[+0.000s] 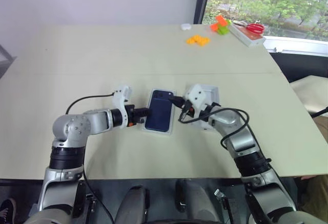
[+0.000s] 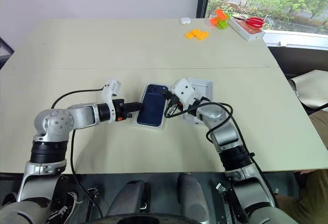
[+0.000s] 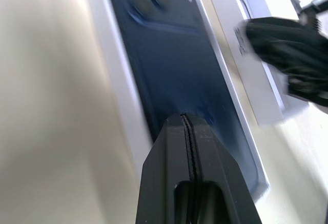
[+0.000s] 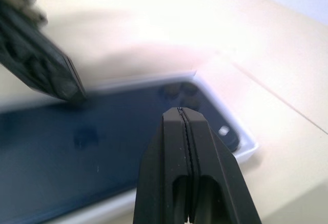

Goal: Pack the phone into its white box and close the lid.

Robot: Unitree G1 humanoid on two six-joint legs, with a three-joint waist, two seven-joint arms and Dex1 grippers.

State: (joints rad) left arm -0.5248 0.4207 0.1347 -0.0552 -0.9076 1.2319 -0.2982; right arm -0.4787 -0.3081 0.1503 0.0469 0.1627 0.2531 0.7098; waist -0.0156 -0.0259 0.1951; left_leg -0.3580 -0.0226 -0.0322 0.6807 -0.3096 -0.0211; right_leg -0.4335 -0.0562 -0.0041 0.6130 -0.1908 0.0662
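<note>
Centrally on the pale, matt table [image 1: 77,49], the phone [image 1: 160,112] is seen lying in the white box [image 1: 147,129], back upward. It is a glossy dark navy slab with rounded corners, and its camera cluster sits in the corner farthest from the robot. The box is a shallow rectangular tray of white card; only a thin white rim is visible around the phone, so the slab is framed closely on all sides.

Just beside the box, on the robot's right, a second shallow white rectangular piece, taken to be the lid [image 1: 211,92], is laid flat on the table. It is partly covered by the right arm, and its face cannot be made out.

The left gripper [image 1: 147,112] is held at the box's left long edge, its two black fingers pressed together with nothing between them; in the left wrist view the closed tips are seen over the phone's near end. The right gripper [image 1: 177,101] is likewise clenched empty, its tips poised at the phone's right edge near the camera end. Whether either tip touches the glass cannot be told.

Far off by the window, orange blocks [image 1: 198,40], a green and orange block [image 1: 221,25], a small white object [image 1: 185,26] and a flat white box holding red scissors [image 1: 249,31] are left on the table.
</note>
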